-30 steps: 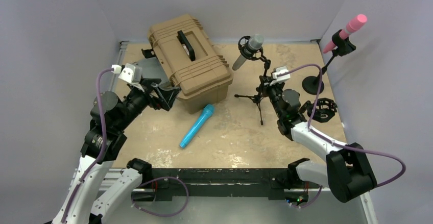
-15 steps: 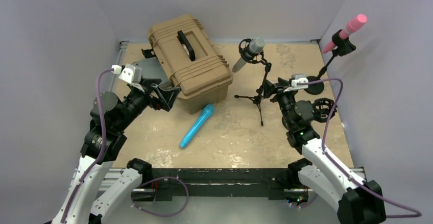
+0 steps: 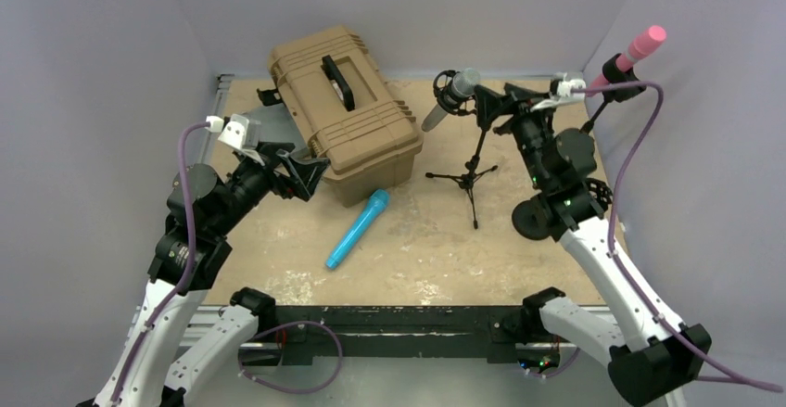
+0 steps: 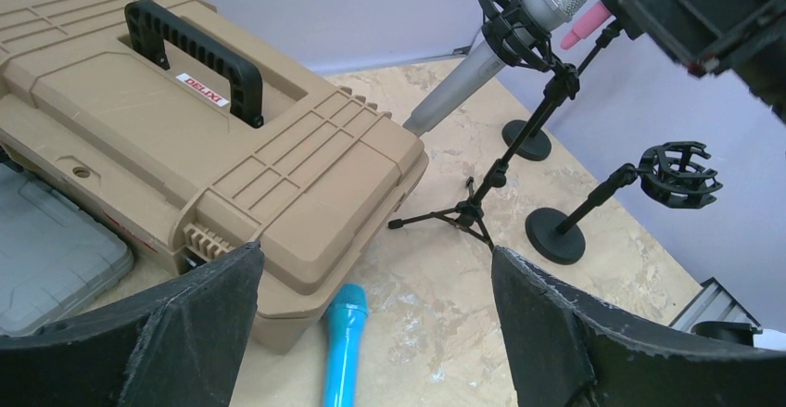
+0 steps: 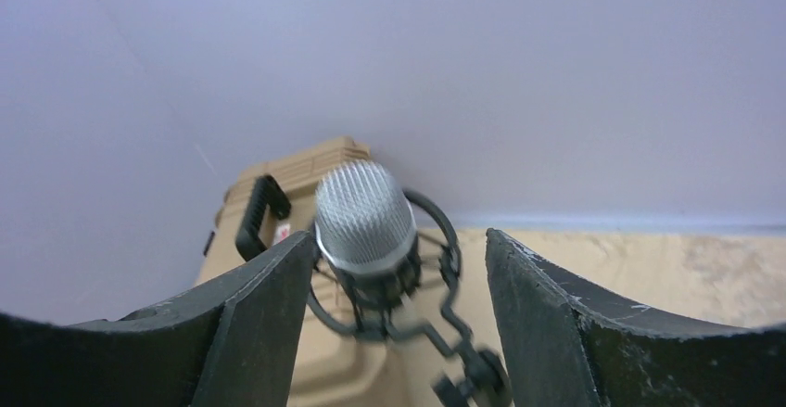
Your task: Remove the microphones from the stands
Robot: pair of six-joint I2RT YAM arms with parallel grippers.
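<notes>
Microphones: three. A silver microphone point(image 3: 451, 95) is clipped aslant in the tripod stand point(image 3: 475, 161) at the far middle, a pink microphone point(image 3: 635, 53) sits in a round-base stand point(image 4: 526, 138) far right, and a blue microphone point(image 3: 357, 229) lies loose on the table point(image 3: 417, 240).
Stands: three; the third, an empty stand point(image 4: 607, 194), carries a bare shock mount.
Cases: one tan case point(image 3: 343, 110), far left.
Right gripper point(image 3: 488, 103): jaws apart, just right of the silver head, gripping nothing.
Left gripper point(image 3: 306, 173): jaws wide apart, beside the tan case.
Changed: the right arm has risen from low by the tripod to the microphone's head; the left arm is unmoved.
View differences: the left wrist view shows the empty stand whole, while the top view has it mostly behind the right arm. The right wrist view frames the mesh head between its fingers point(image 5: 250, 314).
</notes>
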